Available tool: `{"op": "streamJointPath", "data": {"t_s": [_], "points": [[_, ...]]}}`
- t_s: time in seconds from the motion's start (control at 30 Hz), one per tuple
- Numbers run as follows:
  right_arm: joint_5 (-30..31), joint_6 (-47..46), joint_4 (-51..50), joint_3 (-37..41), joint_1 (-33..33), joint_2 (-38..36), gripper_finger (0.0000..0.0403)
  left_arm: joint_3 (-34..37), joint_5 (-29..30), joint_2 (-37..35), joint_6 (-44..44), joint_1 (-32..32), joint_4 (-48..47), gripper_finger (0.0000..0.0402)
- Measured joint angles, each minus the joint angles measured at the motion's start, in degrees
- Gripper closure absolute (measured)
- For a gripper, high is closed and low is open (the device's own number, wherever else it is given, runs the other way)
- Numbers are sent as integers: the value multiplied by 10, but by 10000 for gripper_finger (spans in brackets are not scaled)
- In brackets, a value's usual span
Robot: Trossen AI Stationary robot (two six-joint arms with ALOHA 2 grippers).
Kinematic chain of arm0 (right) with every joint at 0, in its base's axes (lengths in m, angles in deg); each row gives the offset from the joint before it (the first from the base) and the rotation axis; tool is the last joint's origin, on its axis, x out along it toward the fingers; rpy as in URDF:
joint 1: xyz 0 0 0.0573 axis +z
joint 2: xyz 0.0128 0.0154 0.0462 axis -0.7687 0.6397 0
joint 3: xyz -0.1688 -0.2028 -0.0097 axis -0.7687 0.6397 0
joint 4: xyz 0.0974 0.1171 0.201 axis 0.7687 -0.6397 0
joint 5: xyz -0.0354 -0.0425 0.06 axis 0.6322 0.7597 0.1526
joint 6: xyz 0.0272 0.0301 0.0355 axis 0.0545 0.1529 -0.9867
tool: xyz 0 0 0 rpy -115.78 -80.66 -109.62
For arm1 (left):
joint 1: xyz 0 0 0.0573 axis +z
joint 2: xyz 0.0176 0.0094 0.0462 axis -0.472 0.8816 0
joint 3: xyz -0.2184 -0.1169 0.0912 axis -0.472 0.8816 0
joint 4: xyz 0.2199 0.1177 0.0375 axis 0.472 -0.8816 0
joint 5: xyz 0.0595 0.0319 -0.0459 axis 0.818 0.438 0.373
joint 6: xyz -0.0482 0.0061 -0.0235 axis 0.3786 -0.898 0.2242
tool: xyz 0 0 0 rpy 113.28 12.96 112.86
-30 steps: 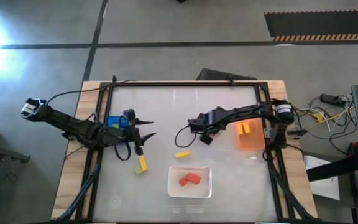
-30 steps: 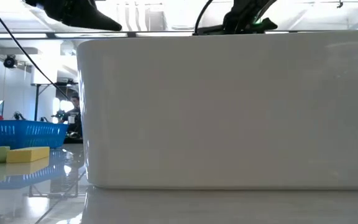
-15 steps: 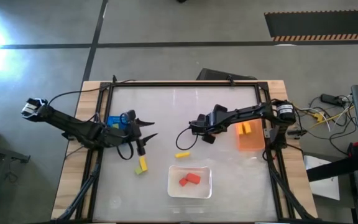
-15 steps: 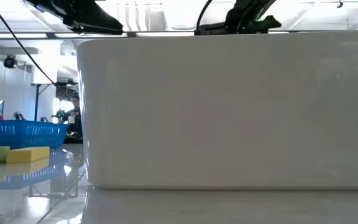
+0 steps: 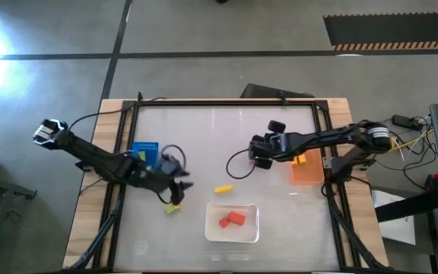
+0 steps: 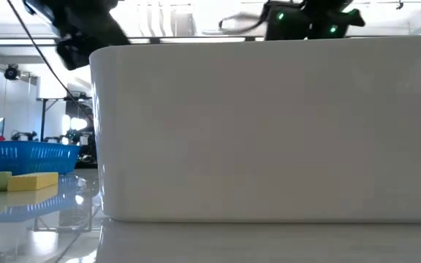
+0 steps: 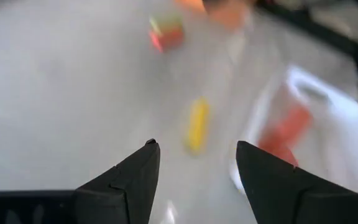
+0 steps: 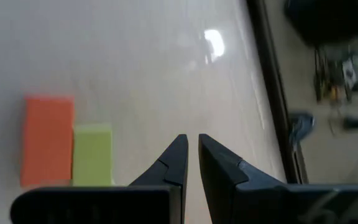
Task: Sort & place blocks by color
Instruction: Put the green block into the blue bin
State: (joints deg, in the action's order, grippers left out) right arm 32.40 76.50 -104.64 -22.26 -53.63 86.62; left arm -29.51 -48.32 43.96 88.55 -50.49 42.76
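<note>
My left gripper [image 5: 179, 185] hangs open and empty over a yellow and a light green block [image 5: 173, 207] lying side by side on the table, partly hiding them. Its wrist view looks past the fingers at a lone yellow block [image 7: 196, 124] flat on the table. My right gripper [image 5: 258, 154] is shut and empty at mid-table, left of the orange bin [image 5: 307, 175]. An orange block [image 8: 47, 140] and a light green block [image 8: 92, 153] lie side by side before its fingers [image 8: 190, 163]. Red blocks [image 5: 232, 220] lie in the white tray [image 5: 211, 228].
The blue bin [image 5: 144, 150] stands at the left, behind my left arm. The orange bin holds yellow blocks [image 5: 300, 157]. In the low view the tray's wall [image 6: 269, 131] fills most of the picture, with the blue bin [image 6: 20, 155] and the yellow block [image 6: 32, 180] left of it.
My left gripper has swung toward the table's near edge and sunk a little, rolling about its own axis, and now hangs over the yellow and green pair. My right gripper has moved a little toward the table's far edge, rising slightly. No block has moved.
</note>
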Motion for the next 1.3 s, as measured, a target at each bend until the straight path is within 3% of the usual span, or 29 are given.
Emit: {"op": "streamJointPath", "data": {"t_s": [0.2,0.3,0.5,0.9,1.3], "points": [[-3,98,186,63,0,-102,374,-106,-138,99,140,-17,-195,205],[-35,132,248,79,0,-145,374,-150,-204,147,202,-28,-276,205],[-88,159,340,108,0,-202,374,-176,-281,216,263,-60,-318,205],[-103,132,346,118,0,-195,374,-165,-267,262,285,-74,-364,205],[-103,126,346,118,0,-160,374,-85,-254,266,285,-74,-273,205]]}}
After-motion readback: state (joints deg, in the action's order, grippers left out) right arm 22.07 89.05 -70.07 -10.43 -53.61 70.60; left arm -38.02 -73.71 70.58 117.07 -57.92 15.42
